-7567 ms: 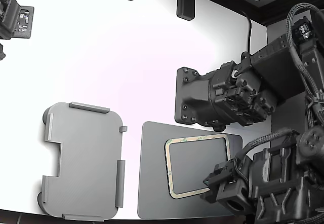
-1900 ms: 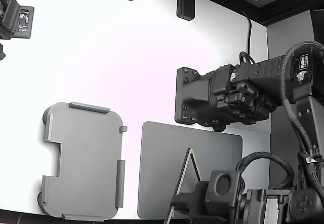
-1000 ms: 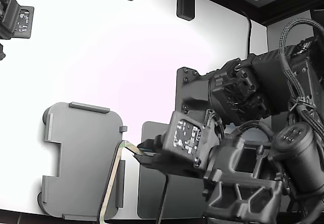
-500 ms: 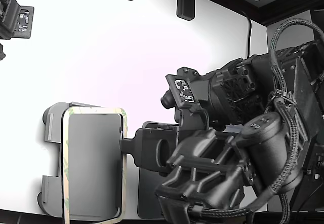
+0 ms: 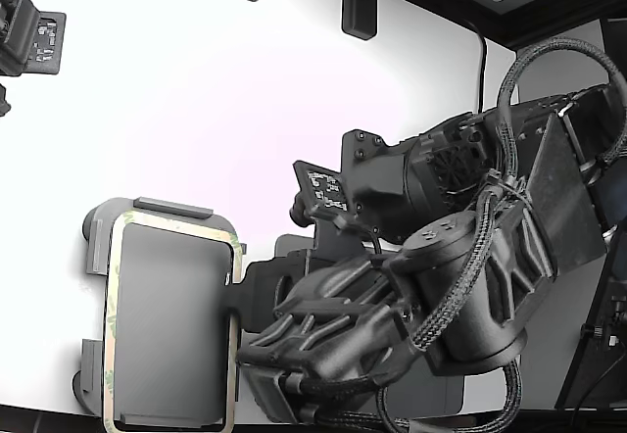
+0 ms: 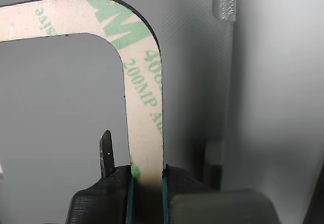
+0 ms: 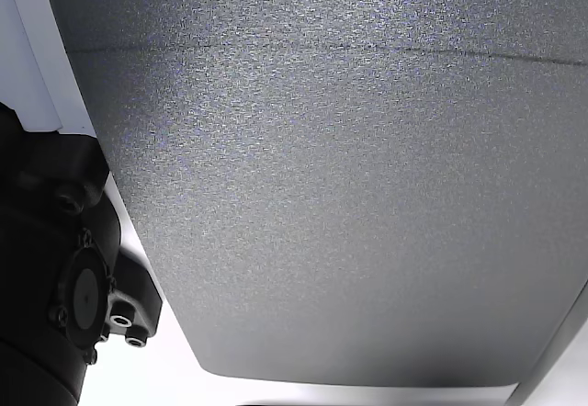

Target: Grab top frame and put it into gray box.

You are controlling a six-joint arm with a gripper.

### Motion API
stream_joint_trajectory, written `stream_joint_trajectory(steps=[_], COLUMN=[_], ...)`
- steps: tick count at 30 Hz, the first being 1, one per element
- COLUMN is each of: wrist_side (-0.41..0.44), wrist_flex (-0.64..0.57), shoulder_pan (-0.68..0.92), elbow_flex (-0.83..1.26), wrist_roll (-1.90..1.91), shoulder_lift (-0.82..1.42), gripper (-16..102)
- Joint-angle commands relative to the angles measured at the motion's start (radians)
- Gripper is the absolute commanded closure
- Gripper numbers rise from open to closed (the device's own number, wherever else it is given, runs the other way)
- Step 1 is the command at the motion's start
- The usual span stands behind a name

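Gripper (image 6: 147, 183) clamped on top frame (image 5: 110, 325) edge; frame over gray box (image 5: 93, 257), roughly aligned. Risk: release while skewed, frame corner hangs on edge tab (image 5: 172, 208), sits crooked.

top frame (image 6: 144, 107): matt papery liner (green print)
gray box (image 5: 93, 257): matt plastic
mat (image 7: 349, 195): fine-grained, matt

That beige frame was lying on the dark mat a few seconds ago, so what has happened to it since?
The gripper took hold of the frame, lifted it off the dark mat and carried it toward the exterior view's left. It now sits over the gray box, still clamped at one edge. The box and mat have not moved.
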Motion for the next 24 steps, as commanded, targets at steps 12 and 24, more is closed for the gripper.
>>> stream_joint_trajectory(steps=[12,24], wrist_side=[-0.002,-0.031], wrist_flex=[0.012,0.012], shoulder_pan=[-0.026,-0.048], elbow_flex=[-0.017,-0.005], wrist_roll=[-0.021,-0.017], shoulder_lift=[-0.025,-0.011], gripper=[99,99])
